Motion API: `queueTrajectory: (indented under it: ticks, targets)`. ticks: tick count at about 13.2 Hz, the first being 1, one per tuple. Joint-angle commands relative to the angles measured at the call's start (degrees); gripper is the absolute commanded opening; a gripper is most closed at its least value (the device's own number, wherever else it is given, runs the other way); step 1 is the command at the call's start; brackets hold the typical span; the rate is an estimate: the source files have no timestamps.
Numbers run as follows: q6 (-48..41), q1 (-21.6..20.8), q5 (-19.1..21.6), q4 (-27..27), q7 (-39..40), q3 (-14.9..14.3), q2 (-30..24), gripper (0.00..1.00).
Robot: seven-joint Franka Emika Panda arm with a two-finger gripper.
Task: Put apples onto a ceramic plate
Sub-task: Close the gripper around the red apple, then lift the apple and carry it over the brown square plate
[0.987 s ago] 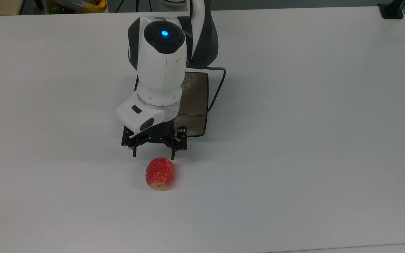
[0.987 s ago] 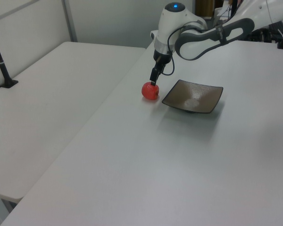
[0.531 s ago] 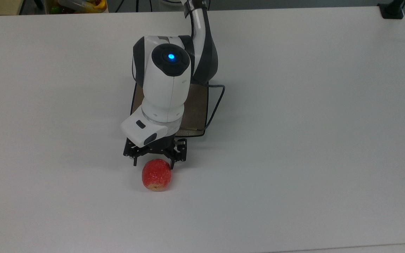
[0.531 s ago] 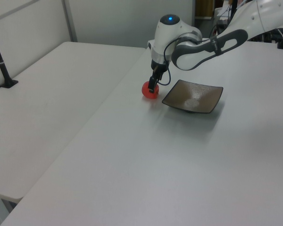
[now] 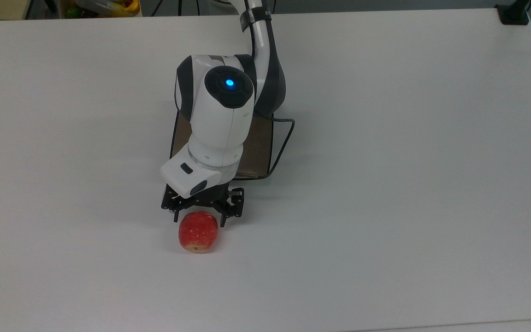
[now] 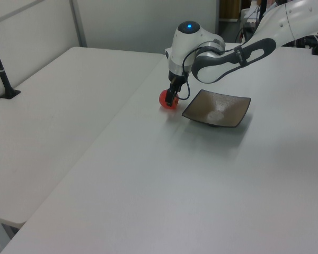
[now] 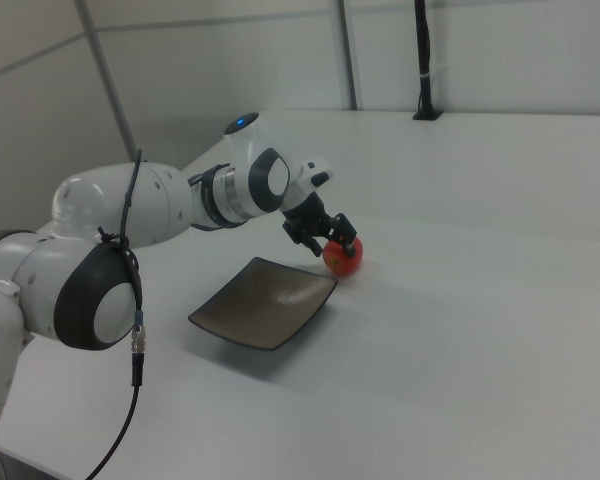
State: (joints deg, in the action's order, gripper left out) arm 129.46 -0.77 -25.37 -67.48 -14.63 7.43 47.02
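Table (image 5: 408,161): white, broad; a second white surface alongside at the left view's left.
Gripper (image 5: 198,219): lowered over the apple, fingers spread wide, one on each side of the fruit's upper half; contact cannot be told.
Apple (image 5: 197,232): red, lightly speckled skin, yellowish patch toward the top view's bottom; resting on the table, just off the plate's edge, at the left view's left of the plate.
Apple elsewhere (image 6: 166,100) (image 7: 343,255): partly hidden by the fingers.
Ceramic plate (image 6: 217,108): square, glossy brown-grey, dark rim; flat on the table, nothing in it; in the top view (image 5: 256,147) mostly covered by the arm.
Cable (image 5: 284,138): black, looping beside the plate at the top view's right.
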Motion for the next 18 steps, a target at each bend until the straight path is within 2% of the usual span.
queueTrajectory:
  ticks: [1, 2, 6, 9, 11, 13, 15, 16, 18]
  targets:
    - [3.68, -0.29, -2.67, 1.04, -1.72, 0.13, 1.05, 0.51]
    - [3.95, -0.29, -2.75, 1.04, -2.51, 0.05, 1.05, 0.43]
    - [3.61, 0.5, -2.58, 0.34, -2.86, 1.27, -0.43, 0.41]
    - [3.34, 3.66, -2.05, -7.9, -2.51, 2.94, -9.63, 0.43]
    - [3.26, 3.75, -1.79, -12.3, -2.16, 3.38, -13.87, 0.43]
    - [2.99, 3.49, -0.92, -19.41, -1.37, 3.56, -19.83, 0.47]
    - [-0.42, 3.05, 3.37, -24.78, 1.77, 3.65, -25.9, 0.47]
    - [-2.61, 2.88, 6.44, -26.28, 4.75, 3.65, -27.76, 0.48]
    - [-8.32, 2.0, 9.8, -28.92, 9.86, 3.65, -30.84, 0.48]
